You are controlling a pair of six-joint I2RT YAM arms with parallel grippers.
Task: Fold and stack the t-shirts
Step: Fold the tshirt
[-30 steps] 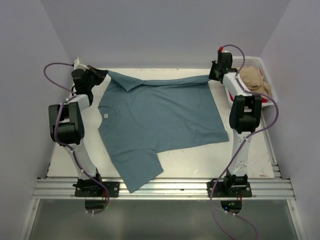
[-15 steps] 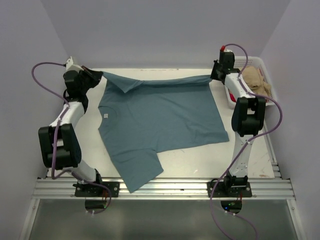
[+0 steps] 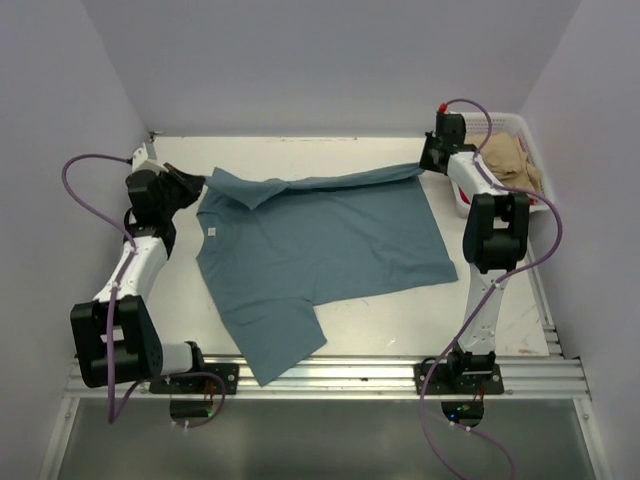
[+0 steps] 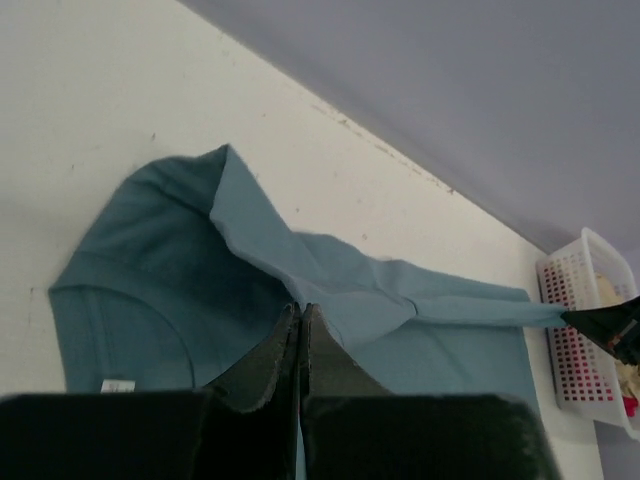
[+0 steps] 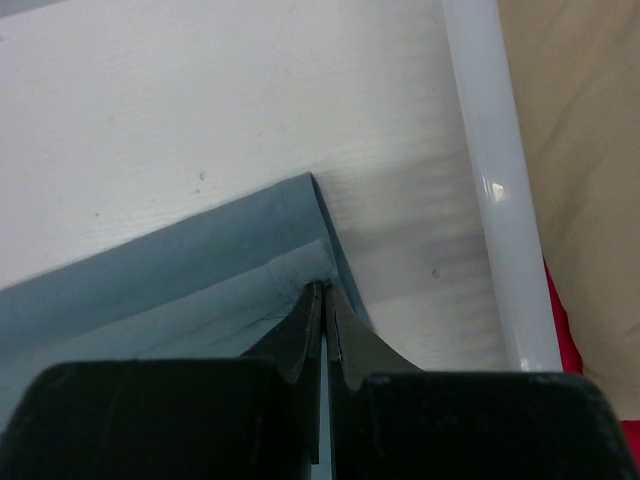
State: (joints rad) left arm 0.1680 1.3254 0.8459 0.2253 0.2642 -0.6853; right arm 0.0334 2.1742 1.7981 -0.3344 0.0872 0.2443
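**Teal t-shirt: far edge pinched at both ends**

Location. The teal t-shirt (image 3: pixel 330 240) lies spread on the white table (image 3: pixel 420 320), between the two arms. Its far edge is raised into a narrow band.

Orientation. The long axis runs left to right across the table. The collar and its small white label are at the left and the hem is at the right. One sleeve points toward the near edge, and its tip reaches the metal rail (image 3: pixel 400 375).

Left gripper (image 3: pixel 197 183). The jaws are closed on the left end of the band, by the collar.

Right gripper (image 3: pixel 424 162). The jaws are closed on the right end of the band, at the hem corner.

Top view only. It shows the whole shirt outline and both arms. A white mesh basket (image 3: pixel 520 124) sits at the far right, with a tan shirt (image 3: pixel 508 158) in it and a red shirt (image 3: pixel 460 192) showing low at its left side.

Left wrist view only. The left gripper's (image 4: pixel 300 315) fingers are pressed together on the cloth. A fold of the teal t-shirt (image 4: pixel 150 250) peaks beyond them, and the band runs off toward the basket (image 4: pixel 575 300).

Right wrist view only. The right gripper (image 5: pixel 325 295) is clamped on a doubled hem of the teal t-shirt (image 5: pixel 170 275). The basket's rim (image 5: pixel 490 160) is just beside it. Tan cloth (image 5: pixel 575 120) and a sliver of red (image 5: pixel 556 320) show beyond the rim.
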